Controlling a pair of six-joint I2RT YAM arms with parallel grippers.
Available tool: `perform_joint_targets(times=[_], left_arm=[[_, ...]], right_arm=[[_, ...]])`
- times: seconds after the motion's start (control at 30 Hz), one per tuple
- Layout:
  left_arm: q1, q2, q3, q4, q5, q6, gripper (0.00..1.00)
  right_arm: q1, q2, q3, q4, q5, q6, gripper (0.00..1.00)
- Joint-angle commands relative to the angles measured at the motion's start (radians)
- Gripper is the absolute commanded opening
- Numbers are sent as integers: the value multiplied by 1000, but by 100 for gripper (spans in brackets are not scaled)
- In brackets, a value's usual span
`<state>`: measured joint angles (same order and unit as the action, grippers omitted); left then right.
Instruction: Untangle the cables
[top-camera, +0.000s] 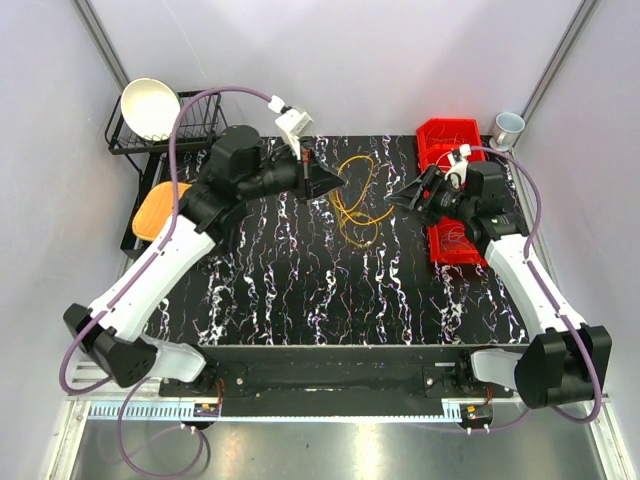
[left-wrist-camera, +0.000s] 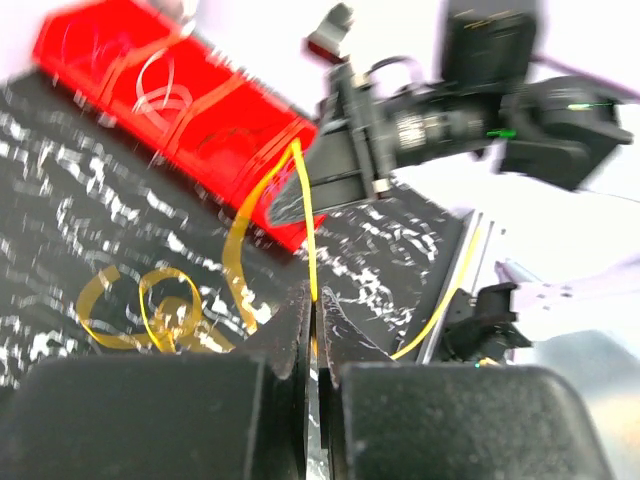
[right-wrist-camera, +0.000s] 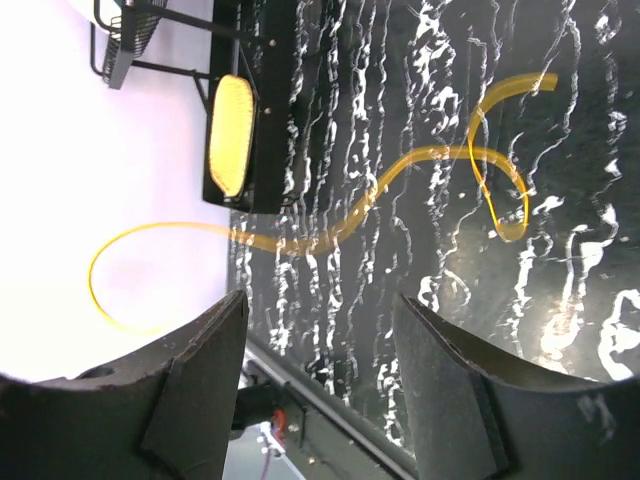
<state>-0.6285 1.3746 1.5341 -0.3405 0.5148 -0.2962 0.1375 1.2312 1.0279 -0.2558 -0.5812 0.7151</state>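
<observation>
- Black marbled tabletop (top-camera: 300, 290), white walls all round.
- L gripper (left-wrist-camera: 312, 302) clenched; yellow strand (left-wrist-camera: 307, 225) pinched betw its tips, running straight out ahead of them.
- Cables (top-camera: 355, 205): loose yellow-orange loops flat on the table, just ahead of L jaws, betw the two grippers.
- R gripper (right-wrist-camera: 320, 310) released, jaws spread wide; strand curves across just ahead of its tips.
- Red bins (top-camera: 448, 145) sit behind R jaws.

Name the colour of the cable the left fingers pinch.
Yellow thin cable, clearest in left wrist view.
</observation>
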Motion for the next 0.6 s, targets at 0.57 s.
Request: perform_joint_targets(times=[0.57], left_arm=[[18,-66,-68,129,-223,-188,0]], right_arm=[[182,129,-66,142,-19,29,68]])
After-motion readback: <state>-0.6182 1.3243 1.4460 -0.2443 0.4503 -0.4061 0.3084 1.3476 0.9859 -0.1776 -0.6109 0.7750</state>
